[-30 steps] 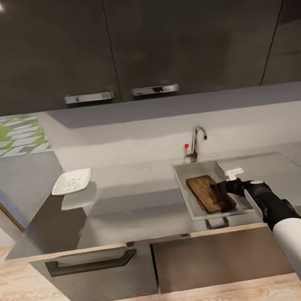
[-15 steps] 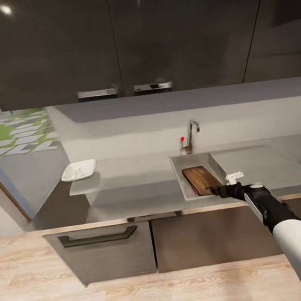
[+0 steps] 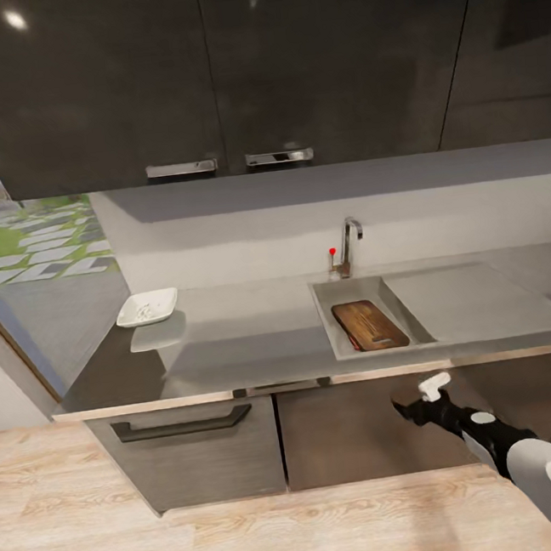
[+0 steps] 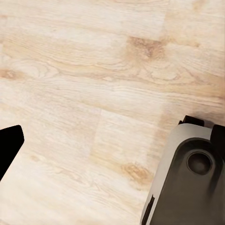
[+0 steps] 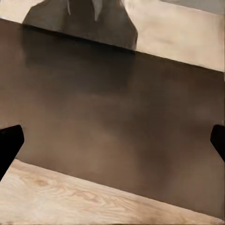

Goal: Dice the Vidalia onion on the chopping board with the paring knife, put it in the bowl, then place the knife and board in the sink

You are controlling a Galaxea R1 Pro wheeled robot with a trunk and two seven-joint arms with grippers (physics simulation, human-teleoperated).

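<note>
The dark brown chopping board (image 3: 369, 325) lies flat in the basin of the steel sink (image 3: 327, 321), below the chrome faucet (image 3: 349, 248) with its red knob. I cannot make out the paring knife. The white bowl (image 3: 147, 308) stands at the left end of the grey countertop (image 3: 248, 338) with small pale bits inside. My right gripper (image 3: 404, 401) hangs below the counter's front edge, facing the dark cabinet front. It is open and holds nothing; its fingertips (image 5: 9, 143) sit far apart. My left gripper (image 4: 112, 140) is open over the wooden floor.
Dark upper cabinets (image 3: 218, 68) hang above the counter. A drawer with a long bar handle (image 3: 181, 424) sits below at the left. The drainboard (image 3: 475, 300) lies right of the basin. Light wooden floor (image 3: 126, 541) spreads in front, and the robot's base (image 4: 187, 178) stands beside the left gripper.
My right gripper has left the chopping board in the sink and dropped back below the counter's edge. The camera has pulled back, showing more floor and cabinet fronts.
</note>
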